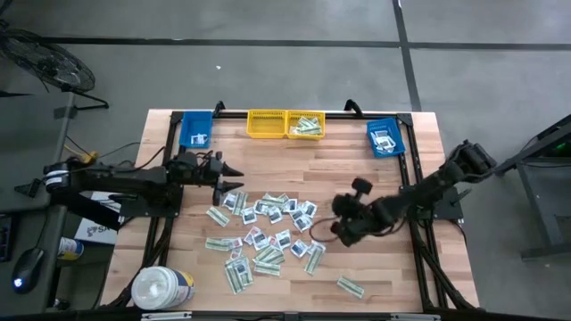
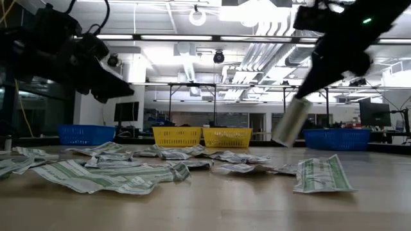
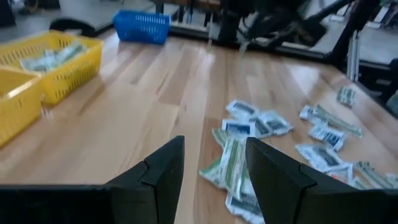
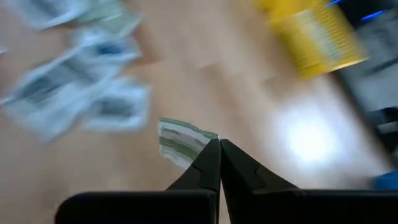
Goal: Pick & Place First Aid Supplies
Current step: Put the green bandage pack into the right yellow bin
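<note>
Green-striped strip packet [image 4: 179,142] is pinched in your right gripper [image 4: 217,144], fingers pressed together on its end, lifted clear of the table so it can travel toward the yellow bins [image 1: 285,124]. Your left gripper [image 3: 214,163] hovers spread at the pile [image 1: 263,234], empty. The right wrist and low views show the packet held; the high view hides it under the arm.

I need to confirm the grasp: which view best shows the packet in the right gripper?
Right wrist view: the green-striped packet sits pinched at the shut fingertips of the right gripper. Low view shows it hanging, blurred. High view barely shows it; left wrist view doesn't resolve it.
</note>
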